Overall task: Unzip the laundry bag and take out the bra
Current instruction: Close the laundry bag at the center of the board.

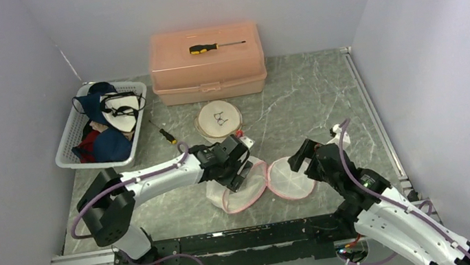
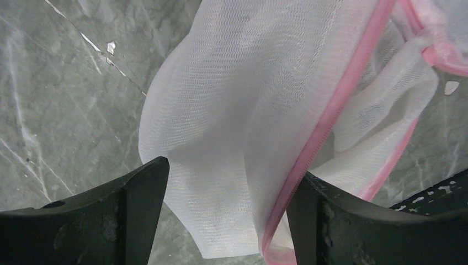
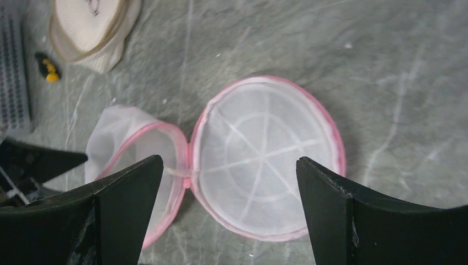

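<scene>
Two round halves of the laundry bag [image 1: 289, 180] lie unzipped and hinged side by side near the front edge of the bench [image 1: 310, 94], roughly at its middle. Each half is white mesh with a pink rim. The right half lies flat and open side up, its crossed ribs plain in the right wrist view. The left half is bunched, with loose mesh spilling toward the left.

The left gripper [image 1: 236, 168] reaches in low from the left over that bunched half. Its pincer stands wide apart, with a fold of mesh and the pink zip line [image 2: 325, 118] in the gap between the fingers [image 2: 127, 210]. Bare table shows between the fabric and the left finger's inner face, so the fabric is not pinched.

The right gripper [image 3: 229, 165] hangs above the flat half, pincer spread wide and holding nothing. I cannot make out the bra in the bag.

Toward the back edge sits a peach toolbox [image 1: 209, 74] with a yellow-handled screwdriver [image 1: 217, 46] on its lid. A round cream pouch [image 1: 218, 119] lies just in front of it. A white basket [image 1: 67, 150] of clothes fills the back left corner, with a small screwdriver [image 1: 167, 136] beside it.
</scene>
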Robot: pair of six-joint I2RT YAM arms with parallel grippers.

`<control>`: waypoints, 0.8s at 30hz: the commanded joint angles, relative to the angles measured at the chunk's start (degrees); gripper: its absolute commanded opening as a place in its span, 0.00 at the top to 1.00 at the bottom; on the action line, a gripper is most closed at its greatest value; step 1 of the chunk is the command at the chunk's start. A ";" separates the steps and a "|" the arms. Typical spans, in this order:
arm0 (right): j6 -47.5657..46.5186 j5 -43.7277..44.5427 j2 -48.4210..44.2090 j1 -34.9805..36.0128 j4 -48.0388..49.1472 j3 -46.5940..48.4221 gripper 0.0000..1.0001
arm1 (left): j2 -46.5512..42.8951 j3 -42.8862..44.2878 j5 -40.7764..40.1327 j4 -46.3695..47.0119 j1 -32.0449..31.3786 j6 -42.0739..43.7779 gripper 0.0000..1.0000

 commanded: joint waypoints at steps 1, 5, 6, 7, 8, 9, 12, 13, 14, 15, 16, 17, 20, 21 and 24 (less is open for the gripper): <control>7.95 9.26 -1.37 -0.21 -7.78 0.74 0.05 | -0.63 0.56 -0.04 1.15 -0.40 -1.61 0.22; 13.32 12.58 -0.85 -0.18 -10.60 0.08 0.05 | -0.07 -1.12 0.69 3.33 -0.43 -3.07 0.38; 14.34 12.49 -0.56 -0.17 -10.38 -0.78 0.06 | 0.14 -1.36 0.64 3.75 -0.40 -3.49 0.43; 15.27 12.18 -0.08 -0.21 -10.21 -1.49 0.06 | 0.20 -1.60 0.56 4.16 -0.36 -3.93 0.47; 16.19 11.79 0.49 -0.15 -9.97 -2.30 0.07 | 0.09 -1.91 0.19 4.60 -0.38 -4.56 0.51; 17.23 11.48 0.92 -0.21 -10.01 -3.23 0.07 | -0.42 -2.48 -0.27 5.24 -0.39 -5.60 0.53; 18.66 11.01 1.34 -0.22 -9.19 -4.80 0.09 | -3.39 -5.39 -0.72 8.60 -0.36 -7.77 0.60; 18.74 10.88 1.33 -0.22 -8.62 -5.08 0.10 | -4.75 -6.35 -0.85 9.67 -0.38 -8.39 0.62; 18.76 10.68 1.59 -0.14 -8.17 -5.20 0.11 | -5.51 -7.02 -1.03 10.38 -0.34 -8.96 0.64; 18.81 10.52 2.09 -0.14 -7.76 -5.36 0.12 | -6.07 -7.57 -1.02 10.94 -0.36 -9.30 0.67; 18.71 9.96 2.73 -0.16 -7.04 -5.54 0.13 | -6.56 -7.98 -0.89 11.52 -0.35 -9.54 0.70; 18.50 9.32 3.48 -0.20 -6.12 -5.99 0.13 | -6.85 -8.34 -0.79 11.86 -0.42 -9.82 0.71; 18.17 7.21 6.03 -0.19 -2.48 -7.54 0.17 | -7.14 -8.95 -0.72 12.77 -0.35 -10.66 0.75; 18.15 6.70 6.83 -0.14 -1.28 -8.21 0.18 | -7.23 -9.31 -0.81 13.15 -0.34 -11.08 0.77; 18.61 5.14 8.37 -0.12 1.15 -10.00 0.24 | -7.54 -9.83 -0.58 14.11 -0.34 -11.95 0.81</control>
